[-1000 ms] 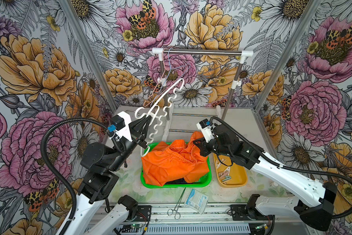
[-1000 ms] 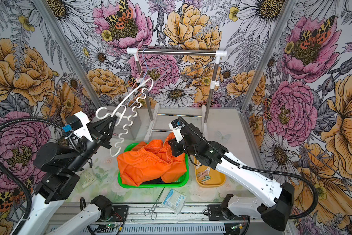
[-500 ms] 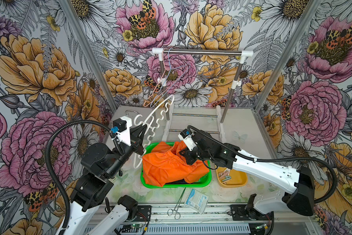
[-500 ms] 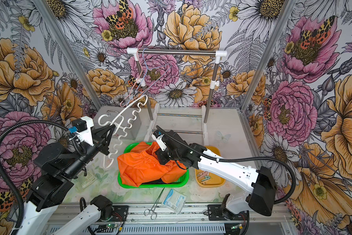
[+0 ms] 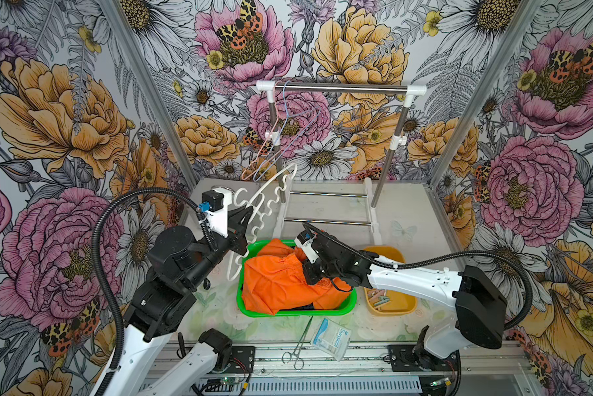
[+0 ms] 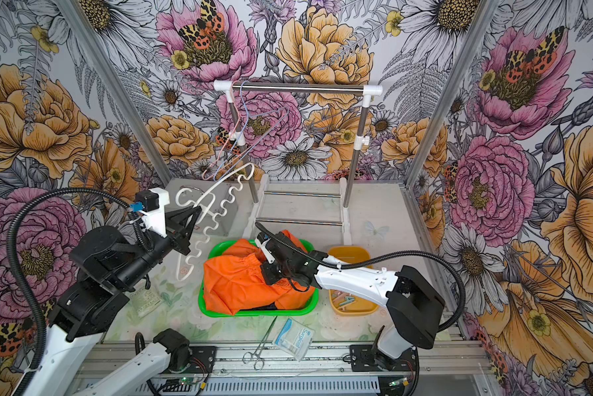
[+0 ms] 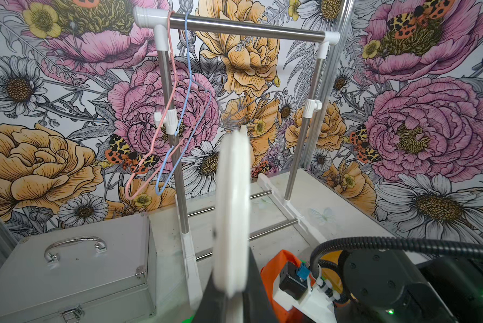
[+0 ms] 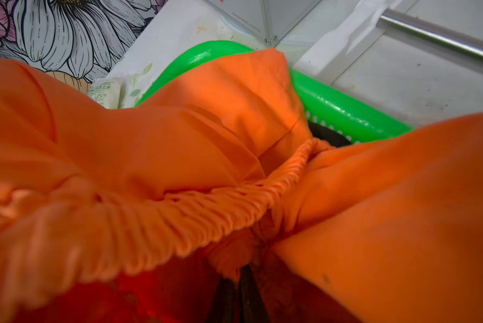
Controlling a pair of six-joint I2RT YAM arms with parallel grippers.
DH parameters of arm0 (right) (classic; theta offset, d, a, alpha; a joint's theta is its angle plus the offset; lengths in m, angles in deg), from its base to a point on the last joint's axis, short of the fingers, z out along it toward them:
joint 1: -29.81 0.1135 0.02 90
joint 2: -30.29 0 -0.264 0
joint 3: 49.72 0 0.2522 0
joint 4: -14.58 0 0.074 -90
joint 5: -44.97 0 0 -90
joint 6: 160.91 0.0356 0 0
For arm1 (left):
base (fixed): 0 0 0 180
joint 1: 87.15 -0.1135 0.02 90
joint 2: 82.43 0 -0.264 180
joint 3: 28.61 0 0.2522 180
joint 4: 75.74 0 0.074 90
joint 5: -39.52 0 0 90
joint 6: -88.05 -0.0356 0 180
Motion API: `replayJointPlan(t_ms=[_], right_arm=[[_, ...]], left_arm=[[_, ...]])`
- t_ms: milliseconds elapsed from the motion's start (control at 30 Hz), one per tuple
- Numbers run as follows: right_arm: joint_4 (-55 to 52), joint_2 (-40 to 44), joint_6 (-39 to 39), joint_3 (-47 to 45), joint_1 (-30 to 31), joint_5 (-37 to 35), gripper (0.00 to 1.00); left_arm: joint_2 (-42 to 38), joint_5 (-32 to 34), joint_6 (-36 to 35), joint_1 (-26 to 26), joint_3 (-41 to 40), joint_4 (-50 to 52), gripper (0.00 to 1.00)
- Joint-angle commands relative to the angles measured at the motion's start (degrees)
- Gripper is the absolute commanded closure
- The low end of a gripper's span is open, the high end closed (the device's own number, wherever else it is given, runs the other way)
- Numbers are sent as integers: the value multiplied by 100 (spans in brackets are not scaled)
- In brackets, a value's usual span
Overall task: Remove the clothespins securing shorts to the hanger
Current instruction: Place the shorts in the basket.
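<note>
Change since earlier: right arm has swung down and toward the left arm, and the bright orange elastic-waist shorts (image 5: 274, 284) now sit lower in the green plastic basket (image 5: 288, 313). The left arm has drawn the white scalloped plastic hanger (image 7: 231, 212) down, away from the rail.
Left pincer (image 5: 252, 212): clamped on the hanger near its middle.
Right pincer (image 8: 236, 279): closed, tips buried in the orange cloth. The waistband puckers toward them, so it appears to pinch fabric.
Clothespins (image 5: 379, 299): pastel clips lie in the yellow tray (image 5: 405, 298), just beside the basket. None visible on hanger or shorts.
Key relation: shorts lie directly under the right pincer and are already in the basket. The hanger's long axis runs diagonally from the left pincer up toward the left post of the steel garment rack (image 5: 339, 88).
Nearer arm: right for basket and tray, left for the rack.
Judgement: unpinning looks finished for this pair; letting go of the cloth and parking the hanger likely remain.
In the way: pink and blue wire hangers (image 5: 281, 137) crowd the rail's left end, close to the hanger tip.
Nearby: steel forceps (image 5: 298, 346) and a paper packet (image 5: 331, 337) on the desk's front edge, plus a grey metal case (image 7: 81, 265). Dark fabric lies beneath the orange; its kind is unclear.
</note>
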Motion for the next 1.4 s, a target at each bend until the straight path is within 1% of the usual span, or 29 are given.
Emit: replayJointPlan(t_ms=[0, 133, 367, 567, 667, 767, 833, 900, 1100, 1367], right_arm=[[119, -467, 367, -478, -288, 83, 93], [434, -838, 486, -716, -525, 177, 93], [435, -1368, 489, -868, -752, 41, 95], [-103, -1674, 258, -787, -697, -175, 96], [-189, -1598, 236, -809, -722, -227, 96], [-313, -1219, 145, -675, -764, -237, 91], [-457, -946, 73, -442, -788, -202, 85], [-549, -724, 24, -201, -805, -142, 81], [-670, -263, 7, 331, -805, -26, 68], [-890, 563, -19, 461, -805, -83, 59]], left_arm=[[92, -66, 55, -24, 148, 20, 100], [190, -12, 46, -33, 184, 61, 100], [408, 25, -64, -23, 374, 309, 100], [527, 152, -165, -38, 372, 345, 100], [600, 240, -247, -69, 393, 358, 100], [745, 318, -345, -106, 564, 537, 100], [881, 377, -376, -121, 747, 728, 100], [1003, 374, -408, -131, 889, 863, 100], [1303, 293, -539, -146, 1227, 1148, 100], [1692, -141, -738, -370, 1573, 1283, 100]])
